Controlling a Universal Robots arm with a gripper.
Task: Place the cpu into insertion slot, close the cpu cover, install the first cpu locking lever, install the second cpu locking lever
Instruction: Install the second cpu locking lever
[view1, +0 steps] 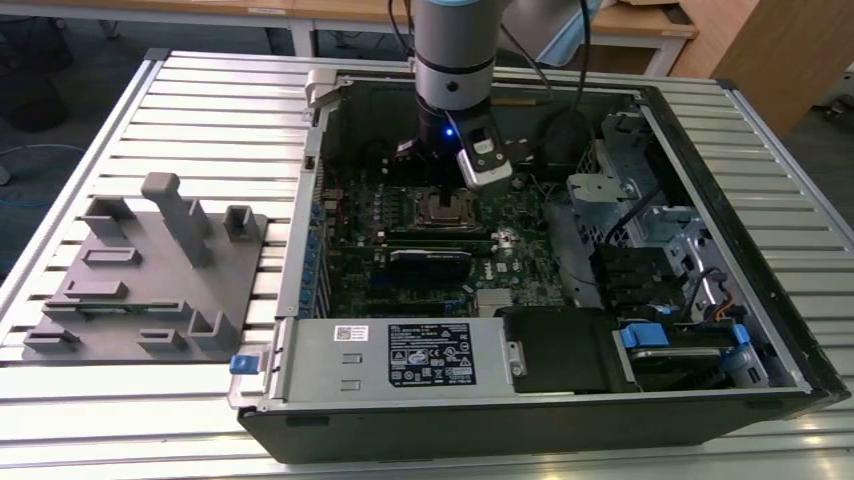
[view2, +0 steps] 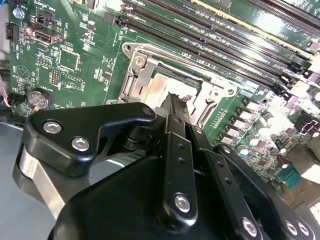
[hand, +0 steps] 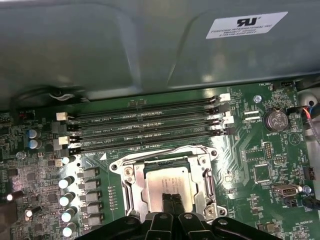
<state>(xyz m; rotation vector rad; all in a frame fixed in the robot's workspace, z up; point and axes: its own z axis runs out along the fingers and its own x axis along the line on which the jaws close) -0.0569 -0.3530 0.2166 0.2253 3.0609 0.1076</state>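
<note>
The cpu (hand: 167, 182) lies flat in the insertion slot (hand: 131, 197) on the green motherboard, its silvery top showing; it also shows in the second wrist view (view2: 167, 89). The cpu cover (hand: 205, 172), a silver frame, lies down around the chip, with a thin wire lever (hand: 160, 149) running along one side of it. My gripper (hand: 172, 196) is shut, its two black fingers pressed together with nothing between them, tips right over the cpu's top. In the exterior view the gripper (view1: 443, 188) hangs inside the open computer case over the slot (view1: 445, 209).
Long black memory slots (hand: 145, 125) run beside the socket, and capacitors (hand: 67, 200) stand on its other side. The case wall (hand: 100, 45) rises close behind. A power supply (view1: 400, 355) and drive cage (view1: 667, 250) stand in the case. A grey fixture plate (view1: 140, 280) lies on the exterior view's left.
</note>
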